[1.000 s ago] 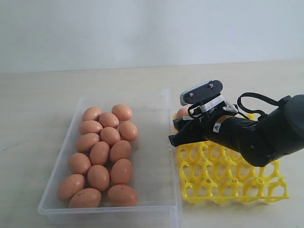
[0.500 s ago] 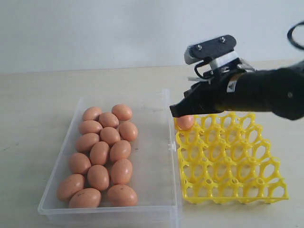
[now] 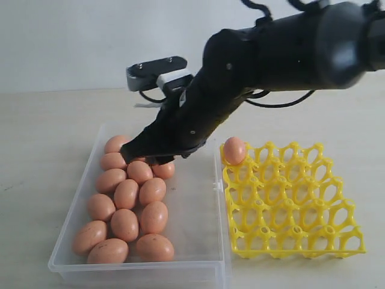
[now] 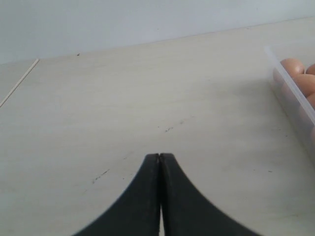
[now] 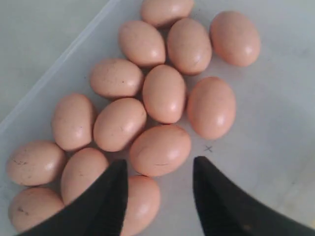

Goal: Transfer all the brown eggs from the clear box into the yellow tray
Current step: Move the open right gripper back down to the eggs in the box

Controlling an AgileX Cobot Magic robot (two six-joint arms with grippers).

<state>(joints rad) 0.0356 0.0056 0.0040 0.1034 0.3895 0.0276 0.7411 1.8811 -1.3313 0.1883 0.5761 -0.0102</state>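
Watching the right gripper (image 3: 147,158) hang over the far end of the box (image 3: 198,241), with its arm stretched across from the tray side. Its jaws are apart and gripping nothing. In the wrist view both black fingers (image 5: 110,201) are spread with a clear gap between them. Right by that gap, just past the tips, lies one of the eggs (image 5: 160,150), on its side and touching its neighbours. Another egg (image 5: 140,204) pokes out beside one finger, partly hidden by it. Beyond the tips the rest of the pile fans out in loose rows, packed together along one side of the box. To the other side of the jaws the box floor is bare plastic. A dozen or so in there by my count, but the arm covers a few, so no exact number from me.

The tray (image 3: 295,241) sits just beside the box, off to the side of the right jaws. A single egg (image 3: 234,150) stands in its far corner cup, the one nearest the box.

The left gripper (image 4: 160,164) is off on its own, held well above the table (image 4: 98,98), with its jaws pressed together and nothing between them. Past its tips and off to one side, a stretch of box wall shows at the edge of its view, with a couple of eggs behind it.
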